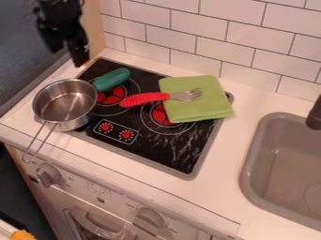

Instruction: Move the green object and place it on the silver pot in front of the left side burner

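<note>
While the gripper (67, 55) hangs spread, the green object (111, 79) looks dark, smooth, oblong.

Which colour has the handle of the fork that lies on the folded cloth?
Red, in the camera view.

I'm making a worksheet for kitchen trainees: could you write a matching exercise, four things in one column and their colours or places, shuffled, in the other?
Column one:
1. Pot
2. Rounded object
3. Fork
4. Cloth

Column two:
A. Light green, partly covering the right burner
B. Red handle, tines over light green fabric
C. Silver, at the stovetop's left edge
D. Dark green

Pairs: 1-C, 2-D, 3-B, 4-A
</note>
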Available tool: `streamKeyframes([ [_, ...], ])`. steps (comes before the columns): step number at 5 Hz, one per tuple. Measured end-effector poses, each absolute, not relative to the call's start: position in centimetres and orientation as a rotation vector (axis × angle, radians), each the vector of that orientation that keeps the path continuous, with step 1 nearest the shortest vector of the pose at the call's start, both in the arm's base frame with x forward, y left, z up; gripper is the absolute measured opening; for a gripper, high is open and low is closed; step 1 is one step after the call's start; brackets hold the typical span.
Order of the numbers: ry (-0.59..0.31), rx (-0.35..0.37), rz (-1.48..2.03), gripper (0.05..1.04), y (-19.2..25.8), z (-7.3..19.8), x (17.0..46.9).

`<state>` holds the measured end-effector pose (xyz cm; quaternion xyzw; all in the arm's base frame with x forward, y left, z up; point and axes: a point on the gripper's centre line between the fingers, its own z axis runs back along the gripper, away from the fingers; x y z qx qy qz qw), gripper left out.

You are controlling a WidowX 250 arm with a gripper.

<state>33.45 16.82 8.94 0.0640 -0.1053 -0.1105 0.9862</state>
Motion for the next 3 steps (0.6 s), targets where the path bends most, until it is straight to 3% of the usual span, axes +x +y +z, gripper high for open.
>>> streamKeyframes([
  [2, -0.244, 0.096, -0.443, 1.0, 14.3, 8.4, 36.6],
  [3, -0.218, 0.089, -0.508, 1.0, 13.6, 6.8, 37.4],
])
